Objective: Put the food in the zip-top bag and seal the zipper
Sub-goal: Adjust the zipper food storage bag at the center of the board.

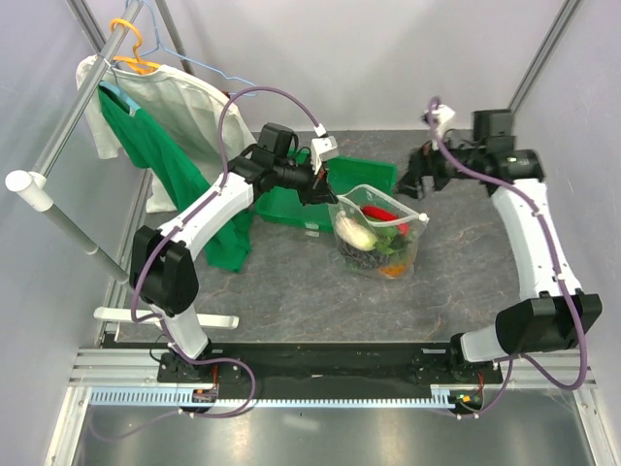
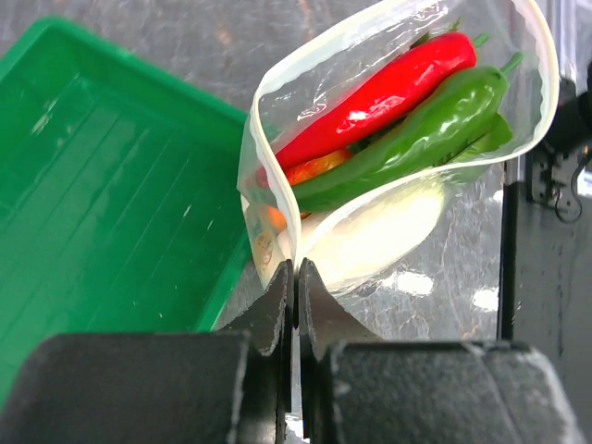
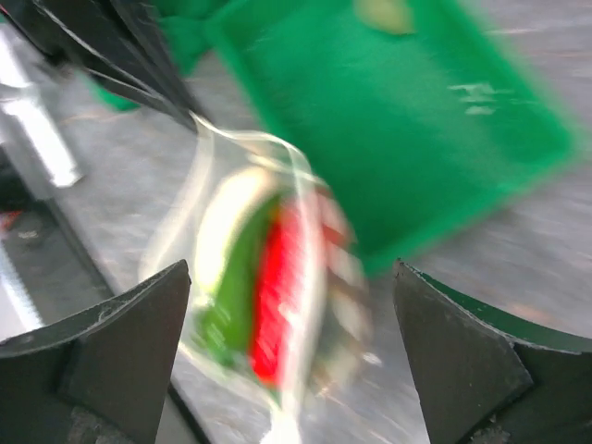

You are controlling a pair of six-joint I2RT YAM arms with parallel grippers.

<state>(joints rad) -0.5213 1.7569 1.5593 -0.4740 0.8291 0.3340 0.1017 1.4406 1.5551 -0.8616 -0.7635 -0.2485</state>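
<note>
Position: zip-top bag stands just beside green tray, food inside, mouth gaping | left gripper pinched on mouth's left end | right gripper wide, empty, facing the right end

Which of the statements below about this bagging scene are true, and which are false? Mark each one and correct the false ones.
1. The left tool is shut on the rim of the zip-top bag. True.
2. The right tool is clamped on the bag. False: its jaws stand wide open and hold nothing.
3. The red chili lies inside the bag. True.
4. The bag is sealed shut. False: its mouth gapes open.
5. The bag sits inside the green tray. False: it is outside the tray, beside it.
</note>
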